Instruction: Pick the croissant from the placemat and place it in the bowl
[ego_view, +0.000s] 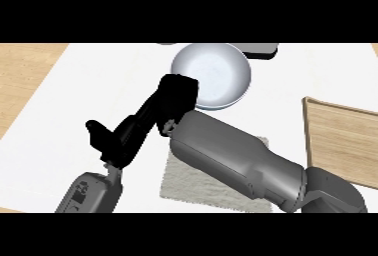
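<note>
Now right hand (179, 92) at left rim of bowl (218, 70), grasp indiscernible; left hand (114, 140) relaxed beside placemat (184, 187).

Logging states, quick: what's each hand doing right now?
Left hand: open, holding nothing.
Right hand: cannot be told, by the bowl.

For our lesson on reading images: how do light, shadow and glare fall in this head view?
In the head view, the light is even, with no hard shadows on the counter; the bowl has a soft pale sheen, no harsh glare; the black right hand at its rim is a flat dark shape with little shading.
</note>
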